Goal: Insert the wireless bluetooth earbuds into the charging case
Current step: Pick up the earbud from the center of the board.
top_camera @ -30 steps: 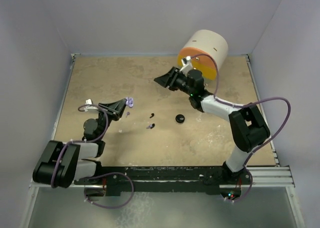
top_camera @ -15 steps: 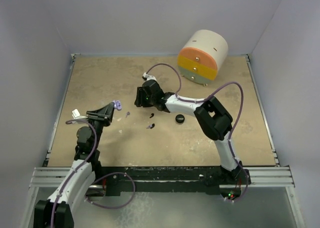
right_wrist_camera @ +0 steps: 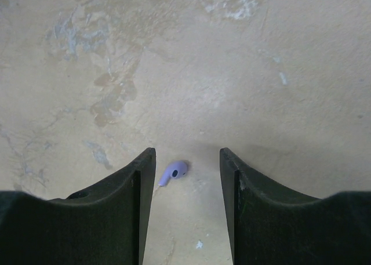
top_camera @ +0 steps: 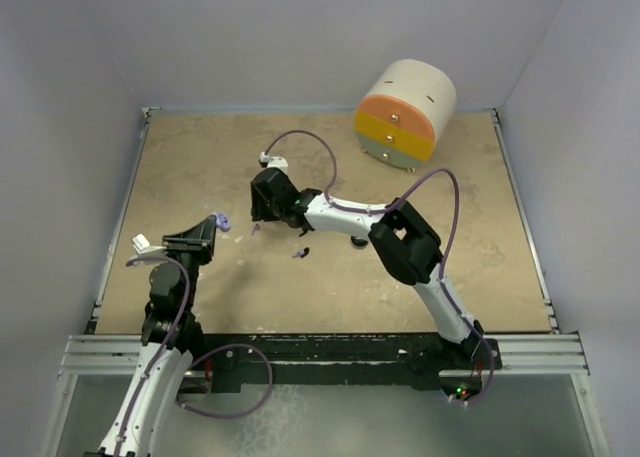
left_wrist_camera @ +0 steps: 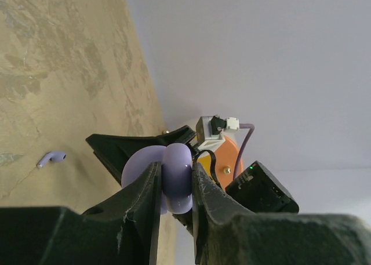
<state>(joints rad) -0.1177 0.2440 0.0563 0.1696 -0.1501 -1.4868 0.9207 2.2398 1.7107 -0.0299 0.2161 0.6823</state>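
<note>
right jaws: apart, straddling the lavender earbud [right_wrist_camera: 174, 172], no contact seen
left jaws: clamped on the lavender charging case [left_wrist_camera: 169, 178], held off the worktop, near-left of the lavender earbud
earbud vs right jaws: inside the gap, closer to the view-left finger; long axis slanted across the gap, stem toward that finger
nearer arm: right arm [top_camera: 340, 209], directly over it; likely next is drop and close
black earbud [top_camera: 300, 252]: near, right of the lavender earbud
worktop [right_wrist_camera: 278, 56]: tan, mottled, flat
room: plain pale walls [top_camera: 300, 37]; striped drum [top_camera: 405, 112] well beyond the lavender earbud
</note>
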